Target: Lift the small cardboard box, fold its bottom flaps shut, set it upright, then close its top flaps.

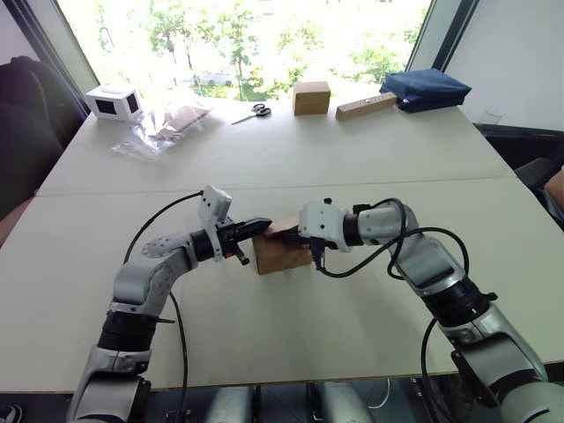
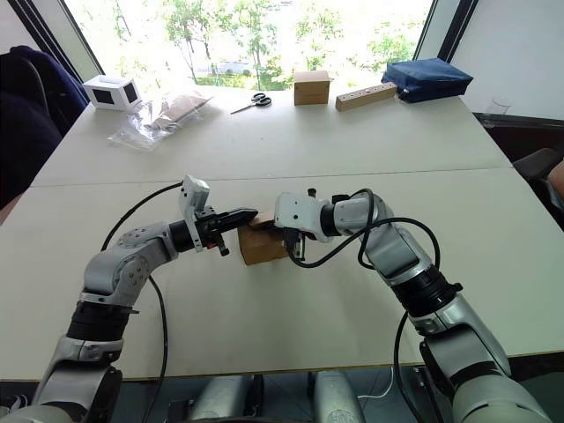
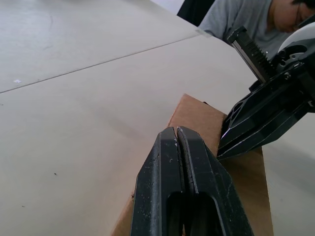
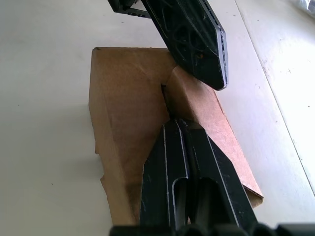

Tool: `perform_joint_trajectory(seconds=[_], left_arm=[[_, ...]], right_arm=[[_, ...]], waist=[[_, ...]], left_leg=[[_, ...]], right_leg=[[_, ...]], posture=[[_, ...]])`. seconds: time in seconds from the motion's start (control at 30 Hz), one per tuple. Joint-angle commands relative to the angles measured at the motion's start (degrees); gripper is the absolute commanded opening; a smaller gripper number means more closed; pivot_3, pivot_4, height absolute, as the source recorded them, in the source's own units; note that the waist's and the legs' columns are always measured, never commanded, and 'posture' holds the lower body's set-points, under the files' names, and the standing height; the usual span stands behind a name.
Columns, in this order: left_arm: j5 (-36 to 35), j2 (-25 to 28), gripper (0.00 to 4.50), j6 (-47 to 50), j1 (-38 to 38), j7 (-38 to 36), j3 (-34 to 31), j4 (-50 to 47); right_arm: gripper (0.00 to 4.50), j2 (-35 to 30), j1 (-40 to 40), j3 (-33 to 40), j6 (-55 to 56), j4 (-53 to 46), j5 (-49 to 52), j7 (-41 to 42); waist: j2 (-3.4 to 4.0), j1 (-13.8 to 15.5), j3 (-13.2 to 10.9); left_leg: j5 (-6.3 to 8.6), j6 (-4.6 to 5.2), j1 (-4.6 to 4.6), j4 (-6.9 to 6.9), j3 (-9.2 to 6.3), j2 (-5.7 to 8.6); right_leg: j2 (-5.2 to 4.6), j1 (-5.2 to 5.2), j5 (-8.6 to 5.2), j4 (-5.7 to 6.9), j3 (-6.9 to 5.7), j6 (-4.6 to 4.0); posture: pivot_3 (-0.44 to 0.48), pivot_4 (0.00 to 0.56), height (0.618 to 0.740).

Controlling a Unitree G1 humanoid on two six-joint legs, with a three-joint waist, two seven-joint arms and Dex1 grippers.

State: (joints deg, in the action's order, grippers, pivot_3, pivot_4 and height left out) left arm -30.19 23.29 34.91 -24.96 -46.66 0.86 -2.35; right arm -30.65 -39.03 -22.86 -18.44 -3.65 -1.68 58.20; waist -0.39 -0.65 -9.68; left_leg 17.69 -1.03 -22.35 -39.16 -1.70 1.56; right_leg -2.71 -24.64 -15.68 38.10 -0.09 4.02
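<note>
The small cardboard box stands on the table near the middle, between my two arms. My left gripper reaches in from the left, shut, its tips resting on the box's top by the left edge. My right gripper comes from the right, also shut, lying over the top. In the right wrist view its tips sit at the seam where the top flaps meet, a brown lid panel with a slanted crease beside a small tab. The left gripper crosses just beyond. Nothing is between either pair of fingers.
At the table's far edge lie a squarer tan box, a long wooden block, scissors, a blue bag, a clear plastic bag and a white device. A seated person is beyond the table's right side.
</note>
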Motion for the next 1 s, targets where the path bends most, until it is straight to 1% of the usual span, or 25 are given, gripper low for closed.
perform_joint_trajectory(seconds=[0.03, 0.17, 0.27, 0.37, 0.5, 0.57, 0.7, 0.9, 1.0], left_arm=[[2.49, 1.49, 0.03, -2.37, 0.11, -1.20, 1.74, -1.84], [6.53, 3.65, 0.03, -5.64, -0.03, -2.77, 4.55, -2.15], [8.55, 4.71, 0.03, -8.04, -0.49, -3.37, 5.41, -1.95], [6.55, 4.28, 0.03, -7.13, -1.23, -2.77, 3.07, -3.00], [-0.62, 3.92, 0.03, -0.73, -3.12, -0.70, -2.14, -8.40], [-1.46, 4.40, 0.03, 1.01, -3.23, -0.02, -2.52, -10.55], [-0.36, 4.81, 0.03, 2.15, -2.52, 0.97, -0.78, -12.76], [4.12, 5.33, 0.03, 0.51, -0.29, 1.64, 4.00, -11.60], [5.50, 5.88, 0.03, -0.08, 1.10, 0.89, 5.58, -11.51]], right_arm=[[0.00, -0.17, -0.35, 1.80, -2.48, -2.91, 2.04, 1.17], [0.00, -1.29, 0.70, 3.80, -5.46, -6.18, 5.02, 2.64], [0.00, -1.86, 1.28, 5.83, -7.34, -7.35, 7.03, 2.63], [0.00, -1.07, 1.65, 9.69, -10.74, -7.68, 10.73, 1.21], [0.00, 0.22, 0.33, 13.80, -12.68, -5.87, 14.02, -1.06], [0.00, 0.07, 0.28, 13.14, -11.30, -4.70, 13.06, -1.48], [0.00, 1.10, 0.37, 11.14, -9.24, -3.02, 11.62, -2.74], [0.00, 2.34, 1.44, 7.49, -7.23, -2.29, 9.08, -4.10], [0.00, 2.44, 2.25, 5.74, -6.41, -1.48, 7.24, -4.81]], waist=[[0.00, 0.04, 0.00], [0.00, 0.08, 0.00], [0.00, 0.06, 0.00], [0.00, 0.06, 0.00], [-0.01, 0.03, -0.01], [-0.01, 0.02, -0.01], [0.00, -0.04, -0.01], [0.00, -0.03, -0.01], [0.00, -0.02, -0.01]], left_leg=[[0.00, 0.00, 0.00, 0.00, 0.00, 0.00], [0.00, 0.00, 0.00, 0.01, 0.00, 0.00], [0.01, 0.01, 0.00, 0.01, -0.01, 0.00], [0.04, 0.07, 0.00, 0.01, -0.01, 0.00], [0.17, 0.31, -0.02, 0.01, -0.02, -0.01], [0.18, 0.31, -0.02, 0.01, -0.02, -0.01], [0.17, 0.30, -0.01, 0.02, -0.01, -0.01], [0.15, 0.26, -0.01, 0.01, 0.00, 0.00], [0.02, 0.04, -0.01, 0.02, 0.00, 0.00]], right_leg=[[0.00, 0.00, 0.00, 0.00, 0.00, 0.00], [0.00, 0.00, 0.00, -0.01, 0.00, 0.00], [-0.01, 0.00, 0.00, -0.02, 0.00, 0.00], [-0.01, 0.00, 0.00, -0.02, 0.00, 0.00], [-0.01, -0.01, 0.00, -0.01, 0.00, 0.00], [-0.01, -0.01, 0.00, -0.01, 0.00, 0.00], [-0.01, -0.01, 0.00, -0.01, 0.01, 0.00], [0.00, -0.01, 0.00, -0.01, 0.00, 0.00], [0.00, -0.01, 0.00, -0.01, 0.00, 0.00]], posture=[[0.000, 0.150, 0.740], [0.000, 0.150, 0.740], [0.000, 0.150, 0.740], [0.000, 0.150, 0.740], [0.000, 0.150, 0.740], [0.000, 0.150, 0.740], [0.000, 0.150, 0.740], [0.000, 0.150, 0.740], [0.000, 0.150, 0.740]])
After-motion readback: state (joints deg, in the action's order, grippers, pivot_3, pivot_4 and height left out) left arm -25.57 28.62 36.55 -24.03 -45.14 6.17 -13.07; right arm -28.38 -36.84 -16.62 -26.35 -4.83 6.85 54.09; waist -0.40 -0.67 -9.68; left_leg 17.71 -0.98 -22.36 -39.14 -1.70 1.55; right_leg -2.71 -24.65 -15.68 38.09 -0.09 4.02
